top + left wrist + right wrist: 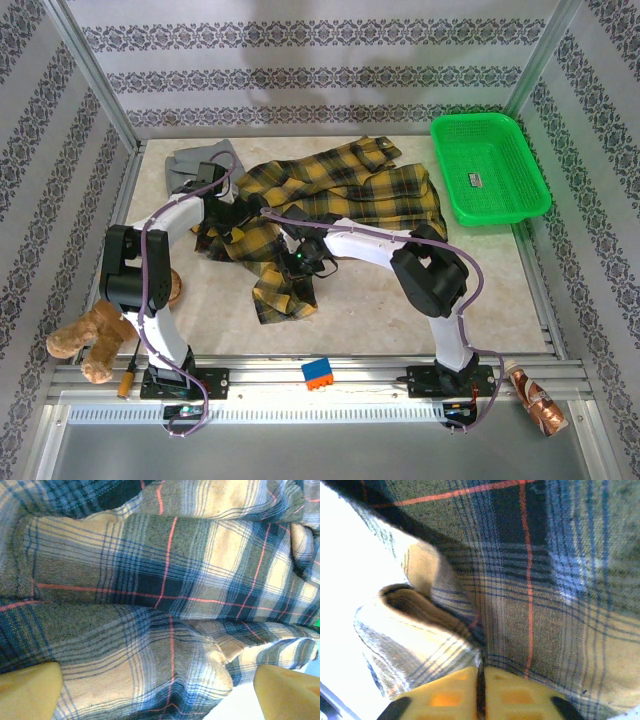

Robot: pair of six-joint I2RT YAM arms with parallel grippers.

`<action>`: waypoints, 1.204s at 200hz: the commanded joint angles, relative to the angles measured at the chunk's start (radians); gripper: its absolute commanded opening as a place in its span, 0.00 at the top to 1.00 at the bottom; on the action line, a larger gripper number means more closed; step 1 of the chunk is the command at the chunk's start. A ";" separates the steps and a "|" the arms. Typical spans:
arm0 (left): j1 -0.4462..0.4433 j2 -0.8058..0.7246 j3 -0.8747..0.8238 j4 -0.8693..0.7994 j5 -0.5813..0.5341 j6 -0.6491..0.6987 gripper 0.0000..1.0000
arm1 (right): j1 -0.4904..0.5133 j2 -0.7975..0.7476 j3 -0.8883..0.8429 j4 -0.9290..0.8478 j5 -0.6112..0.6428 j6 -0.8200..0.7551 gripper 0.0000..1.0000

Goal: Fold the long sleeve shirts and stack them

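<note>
In the top view, the plaid shirt [345, 190] lay crumpled across the middle of the bench [400, 310], with one part trailing toward the lower centre. The grey shirt [195, 165] sat bunched at the upper left, just beside it. The left jaws were over the plaid shirt's left edge, and the right jaws were down on its lower-centre part. A green basket [490, 165] stood at the upper right; the label [478, 180] inside it was too small to read. A brown plush toy [90, 340] lay at the lower left.

In the left wrist view, the yellow fingers [30, 692] sat in the bottom corners. The left jaws were spread wide above the plaid cloth and gripped nothing.

In the right wrist view, the yellow fingers [450, 695] met at the bottom centre. The right jaws were pressed together, pinching a fold of the plaid shirt.
</note>
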 commanded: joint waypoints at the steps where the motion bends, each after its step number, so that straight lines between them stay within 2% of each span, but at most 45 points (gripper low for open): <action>1: 0.022 -0.038 0.051 0.039 0.029 -0.029 0.01 | 0.010 -0.007 0.033 -0.007 0.004 -0.023 0.99; 56: 0.068 -0.180 0.176 -0.014 0.020 -0.040 0.00 | -0.001 -0.119 0.187 -0.018 0.144 -0.080 1.00; 102: 0.103 -0.291 0.217 -0.040 -0.013 -0.039 0.00 | -0.069 -0.128 0.430 -0.015 0.244 -0.164 1.00; 134: 0.108 -0.353 0.205 -0.051 -0.027 -0.038 0.00 | -0.134 -0.018 0.714 -0.010 0.247 -0.221 1.00; 196: 0.118 -0.469 0.087 -0.072 -0.051 -0.034 0.00 | -0.190 0.339 1.368 0.029 0.230 -0.258 1.00; 213: 0.127 -0.501 0.053 -0.080 -0.068 -0.035 0.00 | -0.203 0.397 1.441 0.086 0.225 -0.237 1.00; 241: 0.148 -0.539 0.025 -0.101 -0.092 -0.034 0.00 | -0.225 0.433 1.444 0.183 0.172 -0.190 1.00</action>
